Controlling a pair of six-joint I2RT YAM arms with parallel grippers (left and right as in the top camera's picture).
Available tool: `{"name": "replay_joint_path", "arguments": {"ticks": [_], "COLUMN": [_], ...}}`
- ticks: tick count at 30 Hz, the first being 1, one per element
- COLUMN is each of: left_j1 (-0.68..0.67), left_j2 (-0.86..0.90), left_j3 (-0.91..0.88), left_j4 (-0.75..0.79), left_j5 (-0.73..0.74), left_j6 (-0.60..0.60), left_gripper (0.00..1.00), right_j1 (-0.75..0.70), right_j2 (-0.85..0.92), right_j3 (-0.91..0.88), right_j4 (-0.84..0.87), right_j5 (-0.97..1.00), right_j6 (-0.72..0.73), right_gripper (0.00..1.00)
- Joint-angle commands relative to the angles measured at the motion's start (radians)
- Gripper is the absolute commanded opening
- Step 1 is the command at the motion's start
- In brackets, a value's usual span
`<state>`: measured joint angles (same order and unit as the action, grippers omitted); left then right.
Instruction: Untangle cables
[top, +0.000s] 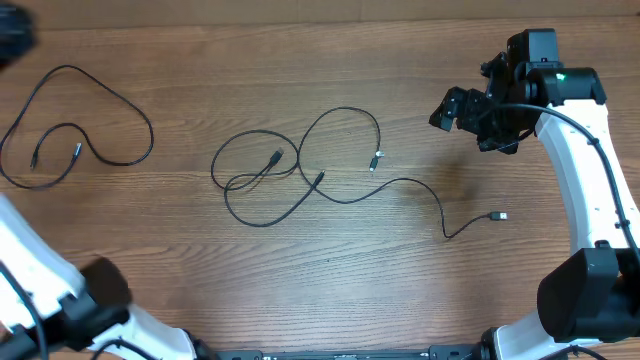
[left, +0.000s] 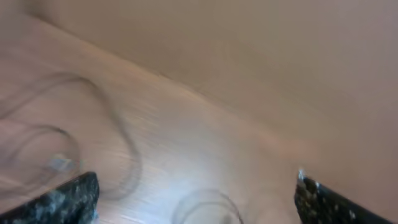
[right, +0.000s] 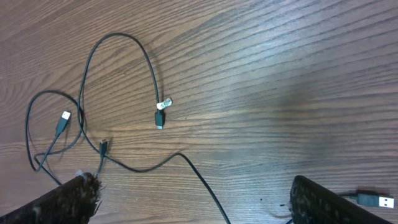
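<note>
Right claw (right: 193, 183): jaws spread wide, nothing held. It hangs over the far right part of the table (top: 420, 290), well apart from the tangled cables (top: 298, 160), which lie mid-table to its left. The tangle is a few overlapping loops with two dark plugs (top: 275, 157) inside it. A silver-tipped plug (top: 376, 160) sits on its right edge, the end nearest this claw but not touching it.

One long tail (top: 430, 195) runs out of the tangle to the right and ends in an end plug (top: 498, 215) on bare wood, nearer the front than the claw. In the right wrist view this tail passes across the bottom between the two fingers (right: 68, 199), and the end plug lies just beside the right-hand one. The rest of the tangle sits up and left of the gap.

Left claw (left: 198, 180): jaws wide apart, nothing between them. Its wrist view is badly blurred, showing only faint cord loops on the wood, left of and below the gap. Cannot tell how close they are.

A separate single cable (top: 151, 135) lies at the far left of the table in an open loop with both ends tucked inside, well apart from the tangle.
</note>
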<state>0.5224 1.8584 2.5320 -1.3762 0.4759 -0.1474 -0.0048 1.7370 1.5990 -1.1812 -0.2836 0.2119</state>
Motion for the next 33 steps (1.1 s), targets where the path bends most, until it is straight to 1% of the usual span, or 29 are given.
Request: {"name": "replay_joint_path", "arguments": {"ticks": [1, 4, 5, 6, 8, 10, 11, 12, 15, 19, 22, 24, 25, 27, 28, 30, 33], "left_j1": [-0.175, -0.291, -0.335, -0.364, -0.417, -0.46, -0.478, -0.489, -0.521, -0.551, -0.562, -0.567, -0.57, -0.571, -0.571, -0.571, -0.571], "left_j2": [0.027, 0.04, 0.044, 0.045, 0.045, 0.045, 0.045, 0.045, 0.045, 0.045, 0.045, 0.045, 0.045, 0.045, 0.045, 0.045, 0.045], "left_j3": [-0.03, -0.095, -0.134, -0.167, -0.247, -0.333, -0.382, -0.419, -0.534, -0.69, -0.825, -0.904, -0.946, -0.996, -1.022, -1.07, -1.127], "left_j4": [-0.137, -0.197, -0.206, -0.208, -0.195, -0.167, -0.148, -0.131, -0.069, 0.064, 0.229, 0.293, 0.309, 0.313, 0.314, 0.315, 0.341], "left_j5": [0.142, 0.141, 0.134, 0.115, 0.039, -0.066, -0.101, -0.111, -0.114, -0.191, -0.182, -0.147, -0.135, -0.135, -0.135, -0.135, -0.125], "left_j6": [0.303, 0.447, 0.483, 0.494, 0.483, 0.393, 0.356, 0.343, 0.345, 0.356, 0.437, 0.504, 0.546, 0.595, 0.617, 0.628, 0.626], "left_gripper": [1.0, 1.0, 0.99, 0.98, 1.0, 1.0, 1.0, 1.0, 1.0, 1.0, 0.99, 0.93, 0.85, 0.79, 0.78, 0.75, 0.65], "right_j1": [0.005, 0.005, 0.005, 0.004, 0.005, 0.005, 0.005, 0.005, 0.005, 0.005, 0.005, 0.005, 0.005, 0.005, 0.005, 0.005, 0.005], "right_j2": [-0.026, -0.026, -0.026, -0.026, -0.026, -0.026, -0.026, -0.026, -0.026, -0.026, -0.026, -0.026, -0.026, -0.026, -0.026, -0.026, -0.026], "right_j3": [0.03, 0.03, 0.03, 0.03, 0.03, 0.03, 0.03, 0.03, 0.03, 0.03, 0.03, 0.03, 0.03, 0.03, 0.03, 0.03, 0.03], "right_j4": [0.005, 0.005, 0.005, 0.005, 0.005, 0.005, 0.005, 0.005, 0.005, 0.005, 0.01, 0.012, 0.011, 0.011, 0.012, 0.014, 0.016], "right_j5": [0.001, 0.002, 0.002, 0.002, 0.002, 0.002, 0.001, 0.001, 0.002, 0.001, 0.001, 0.001, 0.001, 0.0, 0.0, 0.0, 0.0], "right_j6": [-0.005, -0.005, -0.005, -0.005, -0.006, -0.005, -0.005, -0.005, -0.005, -0.005, -0.005, -0.004, -0.004, -0.003, -0.003, -0.003, -0.003], "right_gripper": [0.96, 0.97, 0.97, 0.97, 0.97, 0.97, 0.97, 0.97, 0.97, 0.97, 0.97, 0.97, 0.97, 0.97, 0.97, 0.97, 0.97]}}
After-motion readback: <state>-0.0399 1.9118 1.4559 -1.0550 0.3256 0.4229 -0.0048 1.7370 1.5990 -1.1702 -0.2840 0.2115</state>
